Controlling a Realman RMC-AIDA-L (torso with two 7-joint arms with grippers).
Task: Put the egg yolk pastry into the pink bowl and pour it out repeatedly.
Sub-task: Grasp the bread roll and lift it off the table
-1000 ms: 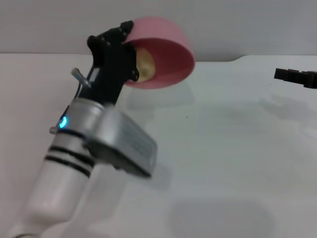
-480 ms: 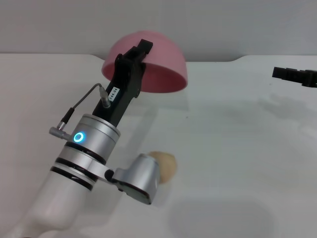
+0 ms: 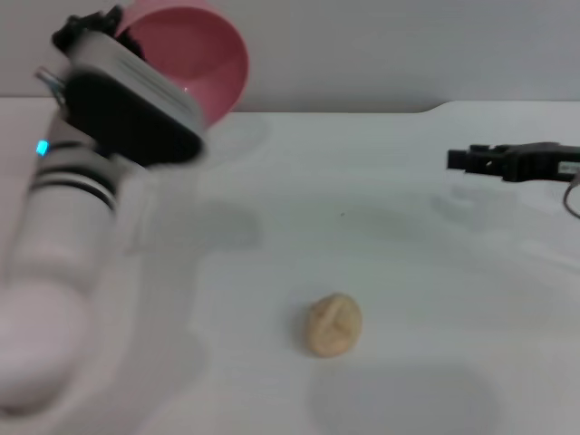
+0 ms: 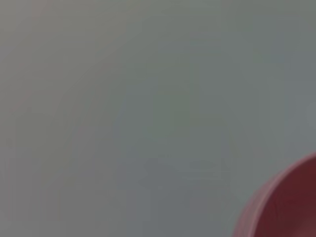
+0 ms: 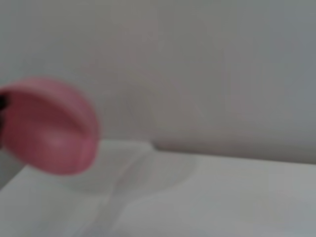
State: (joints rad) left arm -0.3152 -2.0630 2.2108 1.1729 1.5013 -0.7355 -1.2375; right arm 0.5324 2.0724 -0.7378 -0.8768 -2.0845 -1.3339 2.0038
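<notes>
White and glossy, the tabletop runs back to a plain grey wall. Low in the head view lies the small, pale tan, creased egg yolk pastry, alone on the bare surface, apart from both arms. Well away from it, up at the far left, the left gripper is clamped on the rim of the round, smooth pink plastic bowl, which hangs raised above the table and tipped on its side, its mouth turned sideways; nothing shows inside. At the right edge the black right gripper hovers over the table, far from the pastry; whether its fingers are parted I cannot tell
</notes>
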